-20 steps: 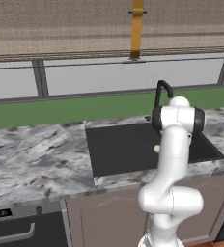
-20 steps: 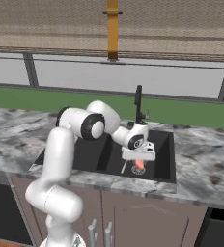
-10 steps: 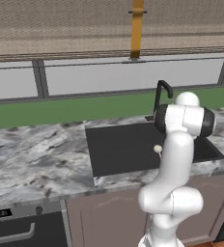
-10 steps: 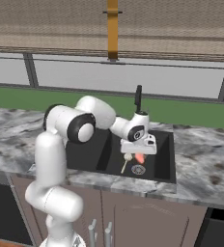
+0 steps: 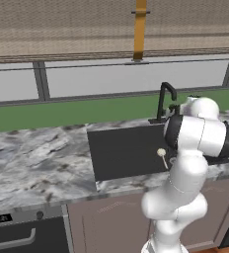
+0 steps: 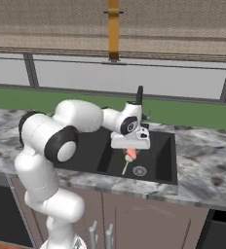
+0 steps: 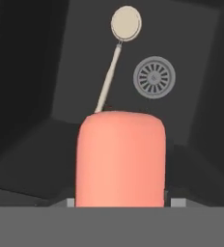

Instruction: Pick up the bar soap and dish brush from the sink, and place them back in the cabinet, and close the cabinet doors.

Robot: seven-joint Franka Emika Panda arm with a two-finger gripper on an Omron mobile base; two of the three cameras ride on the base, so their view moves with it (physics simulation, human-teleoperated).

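My gripper [image 6: 130,150] is shut on the salmon-pink bar soap [image 6: 130,155], holding it a little above the floor of the dark sink [image 6: 160,148]. In the hand view the bar soap [image 7: 121,159] stands between the jaws with the fingertips showing on either side. The cream dish brush [image 7: 115,53] lies on the basin floor beyond it, round head farthest from the hand. The dish brush [image 6: 126,167] rests just below the held soap. From the left, the brush head [image 5: 161,152] peeks out beside my arm in the sink [image 5: 121,148]. The cabinet and its doors are out of view.
A round grey drain [image 7: 154,77] sits beside the brush, also the drain [image 6: 139,170]. The black gooseneck faucet [image 6: 139,95] rises behind the basin, close to my wrist. Grey marbled counter [image 5: 37,158] flanks the sink; low cupboard fronts [image 6: 134,219] lie below.
The soap has risen a little off the basin floor and drifted left with the gripper. My elbow has swung out to the left in the right base view. The brush has not moved.
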